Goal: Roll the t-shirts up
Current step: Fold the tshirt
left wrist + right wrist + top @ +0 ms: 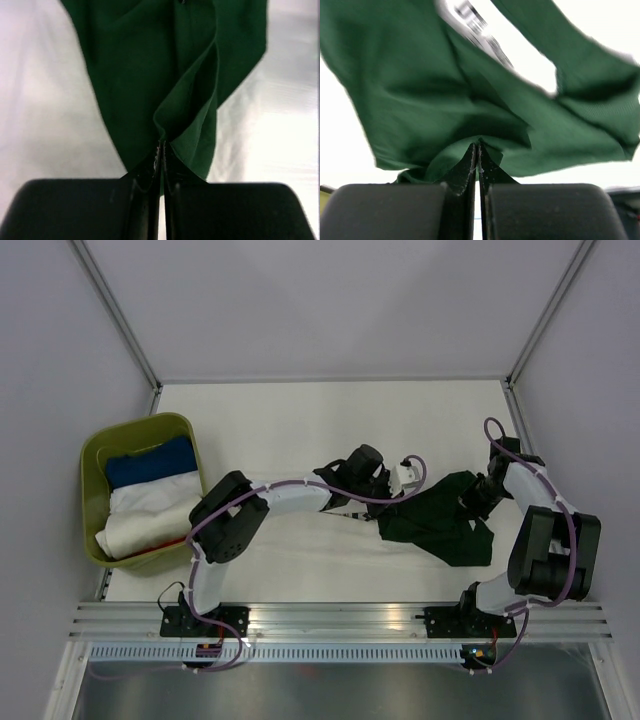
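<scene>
On the white table [300, 410] (olive bin [95, 455] at its left) the dark green t-shirt [440, 525] sits bunched between both arms — gripped at two edges, I'd guess, to spread it for rolling. The left gripper [161, 150] and the right gripper [478, 150] each clamp a fold, jaws pressed together.

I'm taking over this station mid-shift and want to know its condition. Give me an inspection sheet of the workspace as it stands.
Surface: white table, no stains seen.
Job's things: dark green t-shirt crumpled centre-right on the table, not rolled; white cloth folded in the bin, no print visible.
Clutter: green bin at the table's left edge, also holding a blue cloth.
Grippers: left gripper shut on a fold of the green shirt; right gripper shut on it too.
Cables: purple cables run along both arms, looping at the wrists.
Surroundings: pale walls; metal rail at the near edge.
</scene>
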Controlling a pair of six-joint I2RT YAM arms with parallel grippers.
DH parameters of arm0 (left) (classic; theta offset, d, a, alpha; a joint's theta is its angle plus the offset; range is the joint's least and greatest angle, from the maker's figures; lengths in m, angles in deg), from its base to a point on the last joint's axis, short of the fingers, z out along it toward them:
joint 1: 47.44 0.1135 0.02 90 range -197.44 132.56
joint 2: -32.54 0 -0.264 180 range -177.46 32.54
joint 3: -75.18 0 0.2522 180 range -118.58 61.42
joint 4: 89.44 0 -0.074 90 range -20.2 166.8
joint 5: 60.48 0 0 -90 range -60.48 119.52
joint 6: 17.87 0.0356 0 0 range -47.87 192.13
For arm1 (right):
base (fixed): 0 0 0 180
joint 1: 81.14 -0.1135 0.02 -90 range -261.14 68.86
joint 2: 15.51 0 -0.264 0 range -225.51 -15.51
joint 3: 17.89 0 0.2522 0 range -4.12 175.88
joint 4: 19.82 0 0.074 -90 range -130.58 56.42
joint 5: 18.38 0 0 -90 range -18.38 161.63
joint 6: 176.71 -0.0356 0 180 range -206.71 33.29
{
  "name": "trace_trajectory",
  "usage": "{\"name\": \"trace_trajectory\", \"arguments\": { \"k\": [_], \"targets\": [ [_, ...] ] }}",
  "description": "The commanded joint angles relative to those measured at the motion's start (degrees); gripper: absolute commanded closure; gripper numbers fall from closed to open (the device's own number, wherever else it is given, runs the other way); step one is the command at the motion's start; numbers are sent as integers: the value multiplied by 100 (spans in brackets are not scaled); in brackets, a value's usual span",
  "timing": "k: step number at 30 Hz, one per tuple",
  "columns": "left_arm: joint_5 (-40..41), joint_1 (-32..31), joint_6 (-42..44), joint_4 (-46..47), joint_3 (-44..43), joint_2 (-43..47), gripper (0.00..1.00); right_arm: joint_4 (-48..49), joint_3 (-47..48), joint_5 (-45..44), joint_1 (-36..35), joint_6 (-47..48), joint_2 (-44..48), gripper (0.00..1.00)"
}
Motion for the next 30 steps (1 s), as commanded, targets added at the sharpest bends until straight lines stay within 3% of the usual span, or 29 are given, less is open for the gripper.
{"name": "trace_trajectory", "arguments": {
  "k": [1,9,10,13,20,25,26,28,30],
  "targets": [
    [568,109,-433,329,-273,-141,98,343,406,109,51,33,-311,96],
    [947,171,-451,311,-220,-203,98,449,740,22,148,129,-839,84],
    [982,179,-468,320,-220,-203,98,440,784,-13,183,130,-848,74],
    [1069,179,-486,311,-220,-229,97,388,916,-110,253,209,-857,64],
    [1807,206,-609,30,-290,-212,94,106,698,-532,289,569,-198,63],
    [1879,223,-776,-356,-474,-177,78,106,153,-181,289,736,302,63],
    [1844,223,-820,-435,-527,-168,68,141,-31,-102,289,754,356,63],
    [1791,223,-855,-567,-641,-141,59,194,-216,-40,289,754,505,62],
    [1677,223,-847,-717,-660,-36,57,264,-436,74,289,754,558,58]
  ]
}}
